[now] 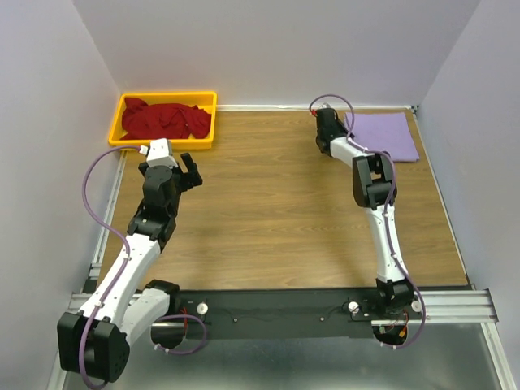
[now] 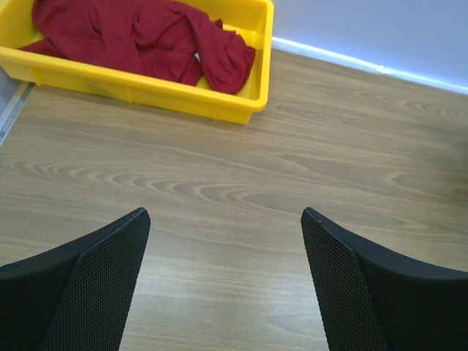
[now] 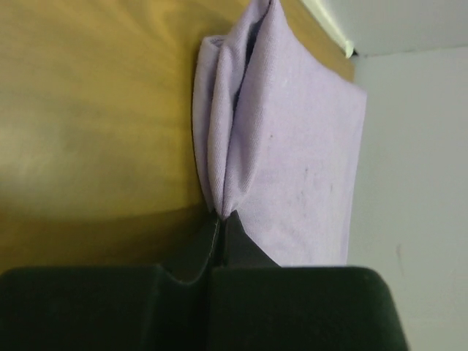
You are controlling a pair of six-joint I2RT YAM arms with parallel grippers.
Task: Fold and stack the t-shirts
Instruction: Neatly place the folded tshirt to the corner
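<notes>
A folded lavender t-shirt (image 1: 383, 135) lies at the table's far right corner. My right gripper (image 1: 341, 122) is shut on its left edge; in the right wrist view the jaws (image 3: 221, 218) pinch a bunched fold of the lavender t-shirt (image 3: 292, 153). A crumpled dark red t-shirt (image 1: 165, 119) lies in the yellow bin (image 1: 205, 99) at the far left; the red t-shirt (image 2: 146, 36) also shows in the left wrist view inside the bin (image 2: 183, 95). My left gripper (image 1: 186, 169) is open and empty, hovering over bare wood just in front of the bin, also in the left wrist view (image 2: 223, 219).
The wooden table (image 1: 276, 219) is walled by pale panels at the back and both sides. A black rail (image 1: 284, 313) with the arm bases runs along the near edge.
</notes>
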